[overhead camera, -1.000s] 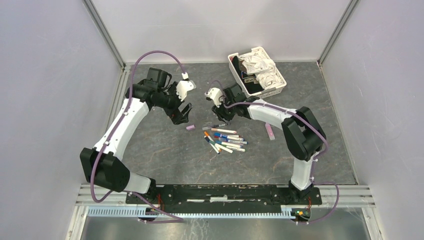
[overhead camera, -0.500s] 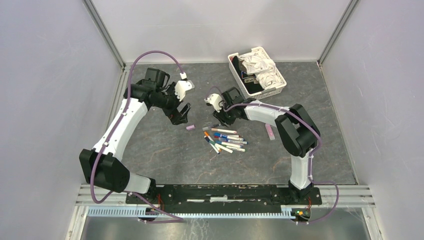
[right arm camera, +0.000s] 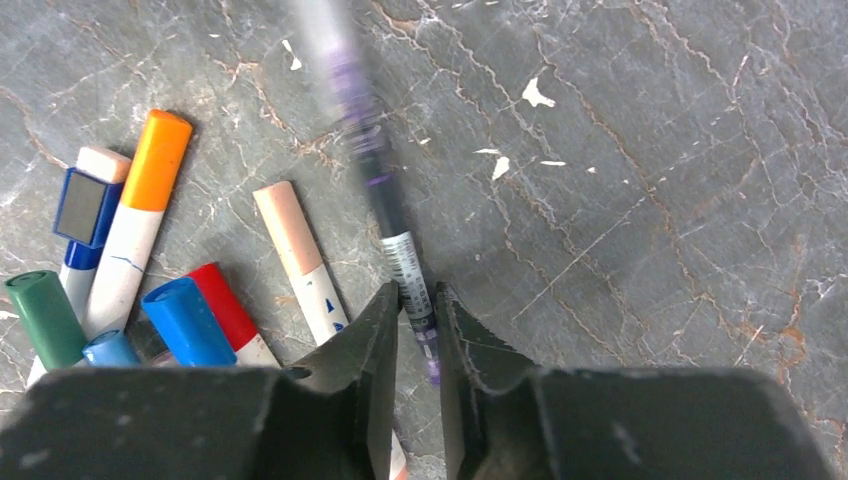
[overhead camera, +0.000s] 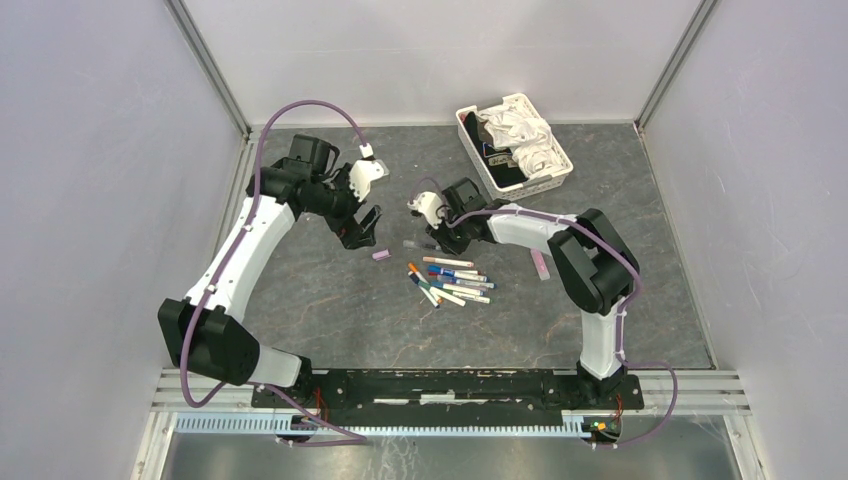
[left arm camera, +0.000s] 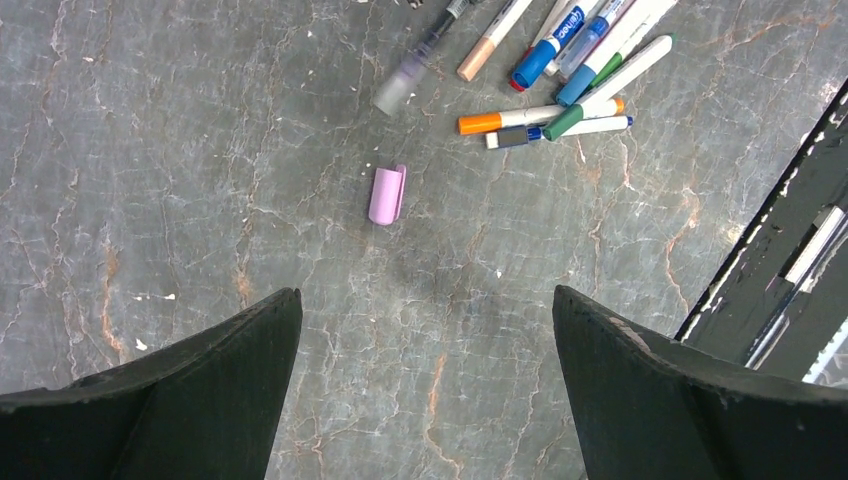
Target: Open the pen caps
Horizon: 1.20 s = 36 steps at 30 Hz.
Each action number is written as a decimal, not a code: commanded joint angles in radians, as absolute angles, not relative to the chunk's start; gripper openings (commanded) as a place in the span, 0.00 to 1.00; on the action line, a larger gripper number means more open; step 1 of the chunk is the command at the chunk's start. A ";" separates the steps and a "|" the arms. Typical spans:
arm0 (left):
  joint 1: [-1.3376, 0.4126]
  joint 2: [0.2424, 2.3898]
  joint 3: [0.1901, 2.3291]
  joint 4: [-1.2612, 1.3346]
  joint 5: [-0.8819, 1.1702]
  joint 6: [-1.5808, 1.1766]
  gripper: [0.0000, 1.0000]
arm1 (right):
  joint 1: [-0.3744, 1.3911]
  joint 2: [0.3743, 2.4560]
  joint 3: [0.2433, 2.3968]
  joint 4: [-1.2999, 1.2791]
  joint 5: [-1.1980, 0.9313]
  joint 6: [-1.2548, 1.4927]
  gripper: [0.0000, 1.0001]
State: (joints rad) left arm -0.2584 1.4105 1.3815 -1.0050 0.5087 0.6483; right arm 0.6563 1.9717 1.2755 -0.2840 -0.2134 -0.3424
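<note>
Orange, blue, green and red pen caps point(right arm camera: 160, 145) top the white-barrelled pens point(overhead camera: 452, 281), heaped on the grey stone table point(overhead camera: 330, 310) nearest the arm bases. Just beyond, a loose lilac cap point(left arm camera: 387, 194) lies alone below the left gripper point(left arm camera: 425, 295), whose jaws gape wide. The right gripper point(right arm camera: 413, 300) pinches a dark pen point(right arm camera: 398, 245), slim, its far end pale purple and blurred. Farthest stands a white basket point(overhead camera: 548, 132) of cloth.

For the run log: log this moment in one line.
left gripper: open near lilac cap | right gripper: shut on purple pen | other pens: on table
</note>
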 commanded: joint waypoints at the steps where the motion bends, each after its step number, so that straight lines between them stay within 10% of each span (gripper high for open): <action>1: -0.253 1.380 1.421 -1.018 0.543 0.670 1.00 | 0.664 1.969 1.233 -0.288 -0.201 -0.341 0.20; 9: -0.252 1.374 1.383 -1.026 0.548 0.715 1.00 | 0.664 1.923 1.233 -0.267 -0.239 -0.317 0.00; 36: -0.258 1.380 1.274 -1.015 0.756 1.014 0.89 | 0.683 1.590 1.128 -0.283 -0.707 -0.202 0.00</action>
State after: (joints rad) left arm -0.2565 1.3811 1.2922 -1.0279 0.6895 0.9710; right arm 0.6659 1.6482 1.1343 -0.3092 -0.6384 -0.2066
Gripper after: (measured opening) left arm 0.907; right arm 0.022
